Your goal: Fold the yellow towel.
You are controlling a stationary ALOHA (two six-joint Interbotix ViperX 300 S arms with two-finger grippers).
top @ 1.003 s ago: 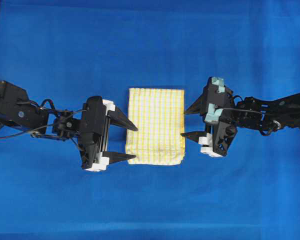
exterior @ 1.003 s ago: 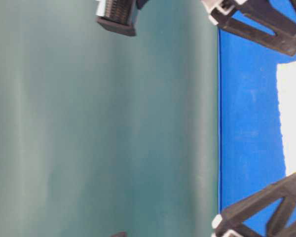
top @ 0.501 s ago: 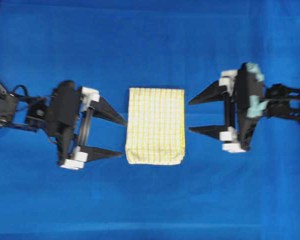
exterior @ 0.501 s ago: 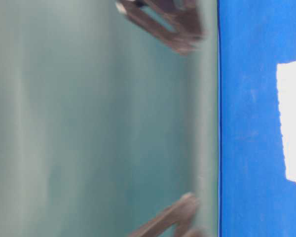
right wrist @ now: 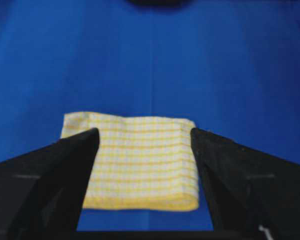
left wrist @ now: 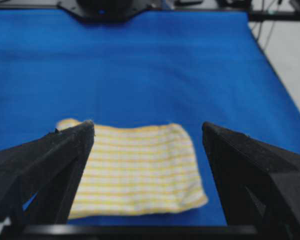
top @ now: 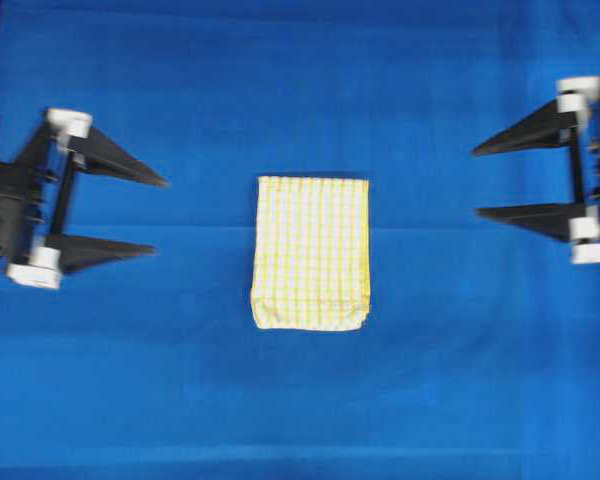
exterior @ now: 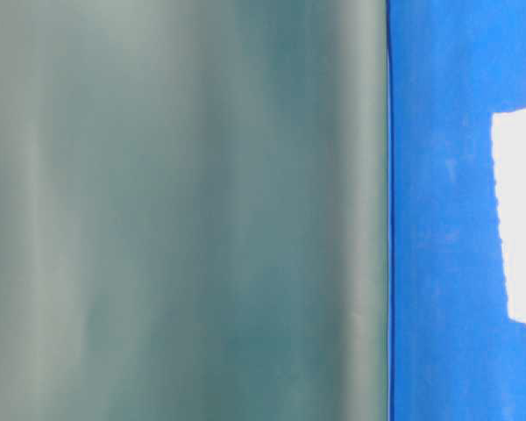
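We see folded yellow towel (top: 311,253) at centre of blue surface (top: 300,80); left gripper (top: 160,216) and right gripper (top: 476,181) released, empty, near side edges, folding apparently finished.

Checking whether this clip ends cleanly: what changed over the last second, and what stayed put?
Both arms pulled away from the yellow towel: the left gripper withdrew toward the left edge of the overhead view, the right gripper toward the right edge, and both left the table-level view. Each stayed open and empty throughout; nothing was grasped or released. The towel stayed folded in the same spot on the blue cloth.
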